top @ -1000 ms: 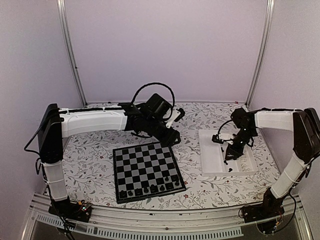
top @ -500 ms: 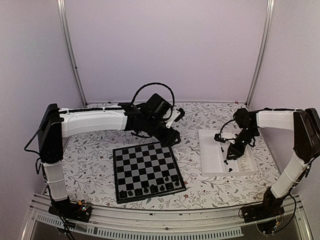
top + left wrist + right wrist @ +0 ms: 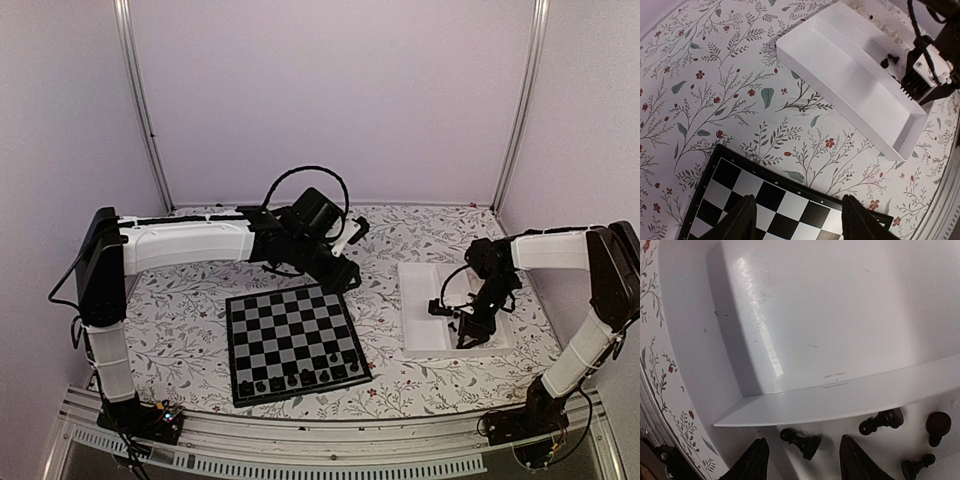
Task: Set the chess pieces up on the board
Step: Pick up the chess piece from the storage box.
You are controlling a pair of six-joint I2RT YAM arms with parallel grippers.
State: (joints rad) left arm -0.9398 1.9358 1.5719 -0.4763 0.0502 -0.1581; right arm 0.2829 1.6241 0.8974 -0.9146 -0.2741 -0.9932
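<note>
The chessboard (image 3: 292, 340) lies at mid table with several black chess pieces (image 3: 300, 378) along its near rows. My left gripper (image 3: 345, 277) hovers open and empty over the board's far right corner (image 3: 790, 200). My right gripper (image 3: 468, 335) is open, low in the near end of the white tray (image 3: 420, 335). In the right wrist view a black pawn (image 3: 802, 442) lies on its side between my open fingers (image 3: 756, 462), untouched. More black pieces (image 3: 881, 422) lie to its right in the same compartment.
The white compartmented tray (image 3: 850, 87) sits right of the board on the floral cloth; the right arm (image 3: 927, 70) shows over its far compartment in the left wrist view. Metal frame posts (image 3: 135, 100) stand at the back corners.
My right gripper has moved toward the near end of the tray and lower, over the lying pawn. The left arm has not moved.
</note>
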